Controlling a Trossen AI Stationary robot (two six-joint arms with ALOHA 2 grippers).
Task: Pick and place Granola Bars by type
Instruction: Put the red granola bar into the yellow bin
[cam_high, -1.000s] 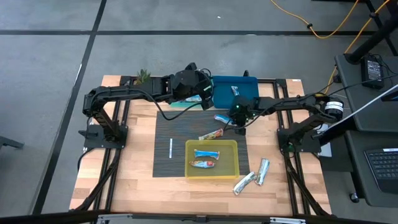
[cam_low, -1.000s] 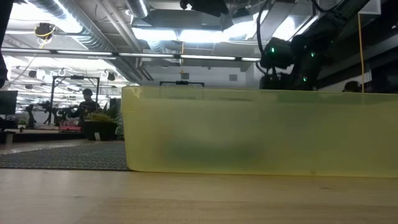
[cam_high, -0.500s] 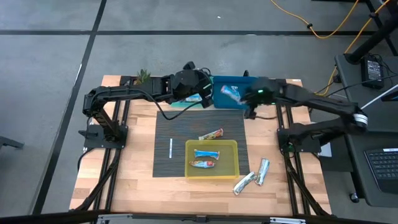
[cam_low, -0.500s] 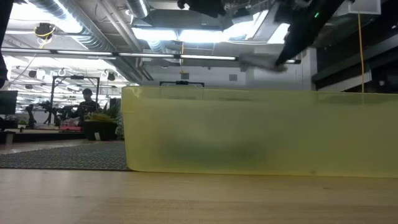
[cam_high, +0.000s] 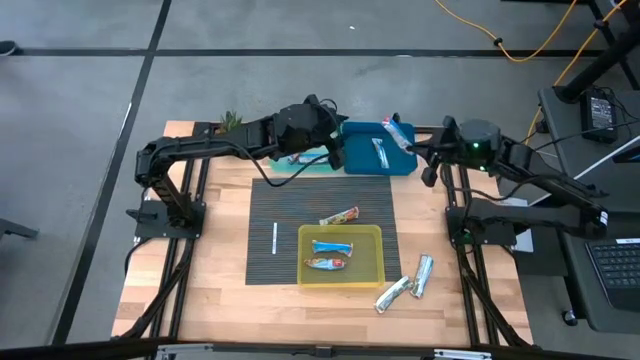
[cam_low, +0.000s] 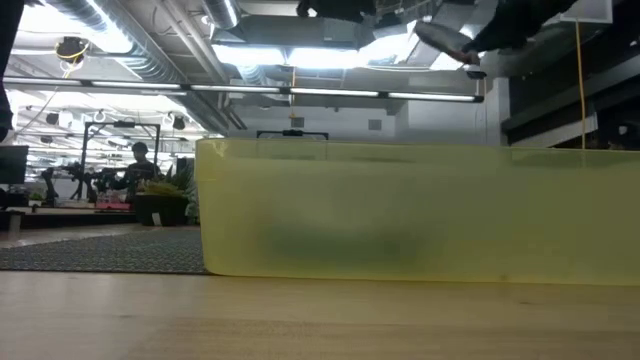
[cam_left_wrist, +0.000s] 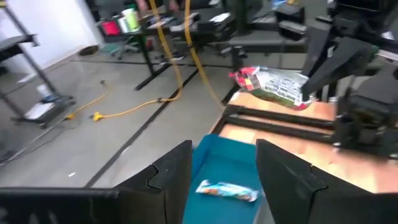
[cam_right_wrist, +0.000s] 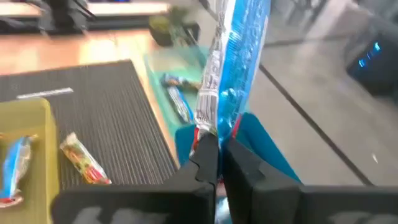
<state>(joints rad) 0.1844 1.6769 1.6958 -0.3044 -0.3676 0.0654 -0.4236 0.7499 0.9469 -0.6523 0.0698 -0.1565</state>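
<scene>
Above the blue bin (cam_high: 365, 158) at the surface's (cam_high: 220, 240) far edge, the right tool (cam_right_wrist: 217, 149) is pinching a blue bar (cam_right_wrist: 233, 68) tight, the left tool (cam_left_wrist: 224, 171) is hovering half-open, empty, and several bars are waiting unsorted.

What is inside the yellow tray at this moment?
The yellow tray holds two granola bars lying flat: a blue one and an orange-brown one. In the low view its cloudy wall hides them.
</scene>
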